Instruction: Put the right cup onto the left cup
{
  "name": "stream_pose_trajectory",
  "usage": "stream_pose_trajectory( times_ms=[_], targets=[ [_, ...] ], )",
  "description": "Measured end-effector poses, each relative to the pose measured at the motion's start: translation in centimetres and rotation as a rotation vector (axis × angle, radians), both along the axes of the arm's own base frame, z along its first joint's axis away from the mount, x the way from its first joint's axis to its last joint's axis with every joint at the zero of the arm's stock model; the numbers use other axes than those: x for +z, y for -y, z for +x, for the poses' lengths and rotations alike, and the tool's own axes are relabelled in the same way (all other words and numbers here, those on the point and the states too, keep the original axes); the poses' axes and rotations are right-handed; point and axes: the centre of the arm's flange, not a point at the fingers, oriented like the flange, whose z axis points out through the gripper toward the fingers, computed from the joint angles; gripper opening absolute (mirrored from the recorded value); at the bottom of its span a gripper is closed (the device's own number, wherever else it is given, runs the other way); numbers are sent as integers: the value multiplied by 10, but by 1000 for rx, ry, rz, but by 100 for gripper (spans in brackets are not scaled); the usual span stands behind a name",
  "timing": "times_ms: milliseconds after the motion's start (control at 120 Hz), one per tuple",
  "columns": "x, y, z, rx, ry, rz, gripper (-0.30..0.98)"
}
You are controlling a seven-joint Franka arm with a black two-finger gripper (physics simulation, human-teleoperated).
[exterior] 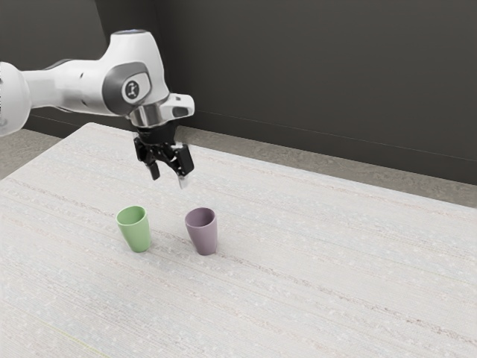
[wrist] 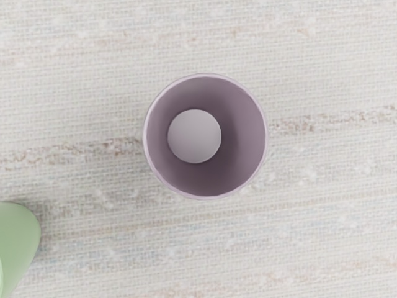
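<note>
Dark grey walls stand behind everything, with a strip of speckled floor running along their foot, and in front of that spreads a pale bench streaked with thin brownish and grey lines. Two cups stand upright on it, mouths up, near each other but with a bare gap between them. On the exterior view's right is the purple cup, the one to be moved (a dusty, muted sort of purple), and on the exterior view's left is the green cup, soft and light in colour. Each narrows from its rim toward its base. The white arm reaches in from the exterior view's left and bends downward at its grey-ringed wrist, ending in the black pincer. Its two fingers are spread, with open space between their tips, and it hangs above the bench, well apart from both cups. The wrist view looks down into the purple cup, past the rim and the shaded inner wall to a pale round bottom. Part of the green cup appears there too, cut off by the border, and the streaked surface lies around and between the two.
</note>
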Motion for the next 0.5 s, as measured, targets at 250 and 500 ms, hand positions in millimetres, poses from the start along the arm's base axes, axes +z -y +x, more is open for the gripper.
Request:
stream_pose_trajectory(
  times_ms=[250,500],
  targets=[
    [-59,0,11,36,18,22,69],
    [-109,3,28,58,22,31,69]
  ],
)
